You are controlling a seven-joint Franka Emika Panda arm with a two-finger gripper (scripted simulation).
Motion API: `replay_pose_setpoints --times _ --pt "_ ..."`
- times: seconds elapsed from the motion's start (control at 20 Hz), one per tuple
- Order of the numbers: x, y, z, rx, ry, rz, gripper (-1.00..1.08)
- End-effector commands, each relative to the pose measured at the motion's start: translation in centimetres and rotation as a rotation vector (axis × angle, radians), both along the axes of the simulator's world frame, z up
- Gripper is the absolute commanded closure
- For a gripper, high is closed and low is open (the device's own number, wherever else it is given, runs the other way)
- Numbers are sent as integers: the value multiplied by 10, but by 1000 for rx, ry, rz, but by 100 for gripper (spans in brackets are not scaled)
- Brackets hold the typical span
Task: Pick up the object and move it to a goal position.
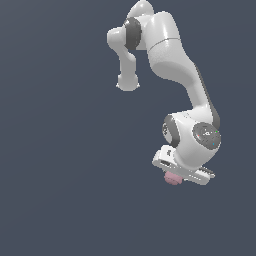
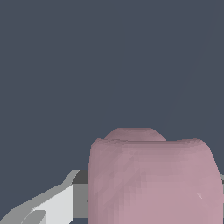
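Note:
The pale pink, lumpy object sits right under my white gripper [image 1: 176, 176] at the lower right of the exterior view, and only part of it shows below the hand. In the wrist view the object [image 2: 153, 179] fills the space between the jaws. One grey-white finger [image 2: 57, 203] lies against its side, and the other finger is almost wholly hidden behind it. The gripper looks shut on the object. No goal marker shows in either view.
The white arm [image 1: 170, 55] reaches down from the top of the exterior view to the hand. A plain dark blue-grey surface [image 1: 60, 150] lies all around, with nothing else on it in view.

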State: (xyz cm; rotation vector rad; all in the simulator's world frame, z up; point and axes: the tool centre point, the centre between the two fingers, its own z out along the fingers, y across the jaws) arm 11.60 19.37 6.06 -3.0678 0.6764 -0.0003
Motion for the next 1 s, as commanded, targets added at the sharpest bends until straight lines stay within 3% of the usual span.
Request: replay_pose_setpoints --times 0.0,0.4,0.95 --pt "5 12 1 0 0 -1 108" --pt "16 35 4 0 0 -1 108" --pt "20 43 4 0 0 0 108"
